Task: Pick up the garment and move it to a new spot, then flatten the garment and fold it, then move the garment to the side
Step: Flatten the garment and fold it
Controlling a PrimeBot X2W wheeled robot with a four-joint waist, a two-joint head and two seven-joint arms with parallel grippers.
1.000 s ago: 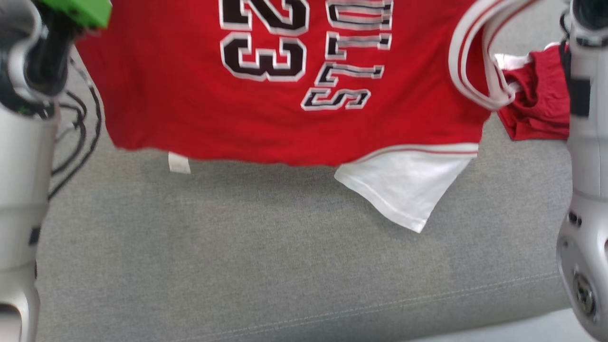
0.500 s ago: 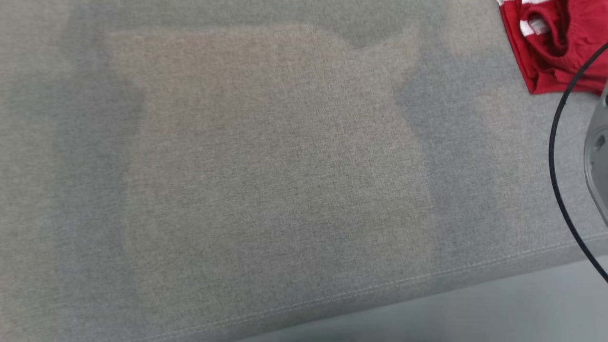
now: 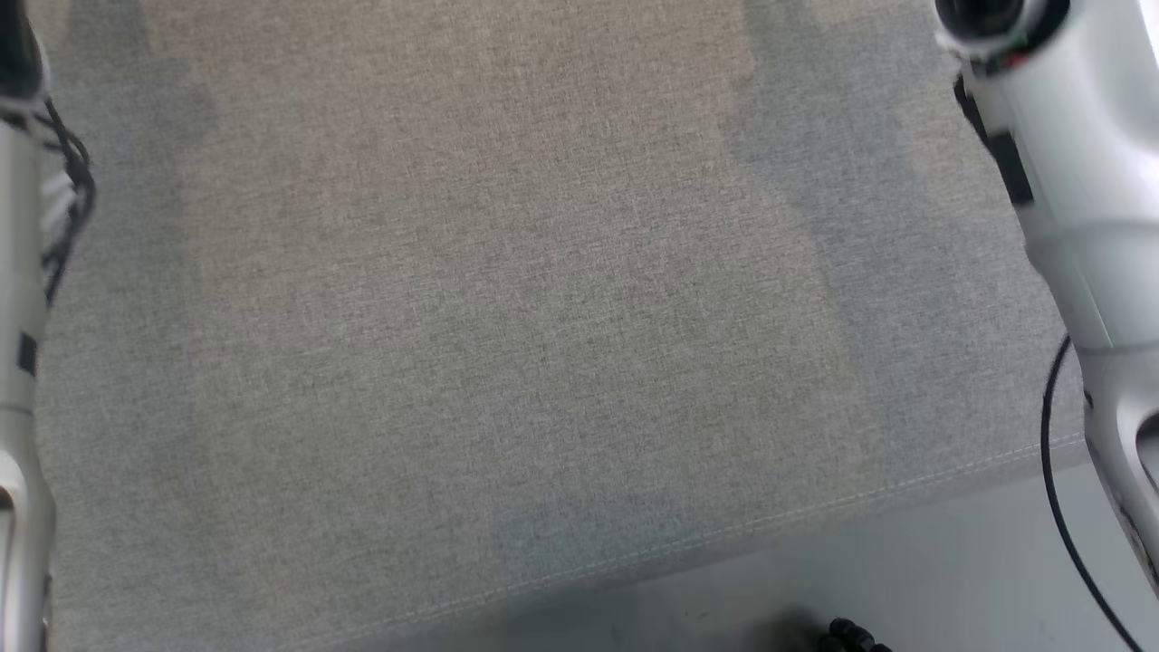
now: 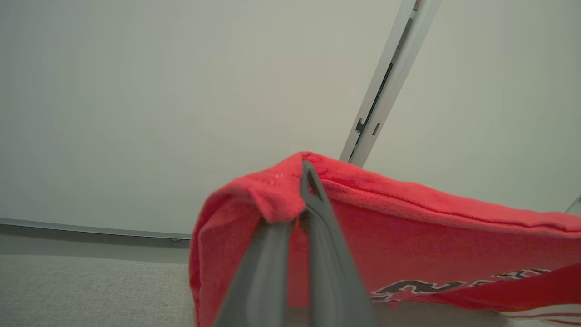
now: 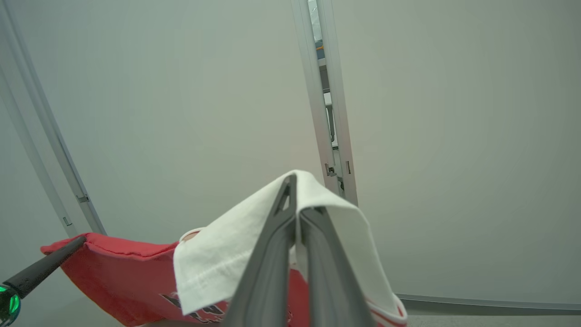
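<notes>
While you look down from the head camera, your left forearm [image 3: 18, 362] runs along the left edge of the grey fabric surface [image 3: 543, 317], with dark cables [image 3: 63, 181] beside it. Your left tool [image 4: 302, 181] is clamped on a bunched red edge of the garment [image 4: 408, 236], raised in front of a pale wall [image 4: 136, 91]. From there the garment stretches in the air toward your right tool [image 5: 297, 200], its black-and-white lettering [image 4: 408, 288] hanging low. That right tool is pinched together on the garment's white part, which drapes down either side of its fingers [image 5: 268, 272]. Your right forearm [image 3: 1068, 181] stands at the right edge, a black cable [image 3: 1050, 453] looping beside it
</notes>
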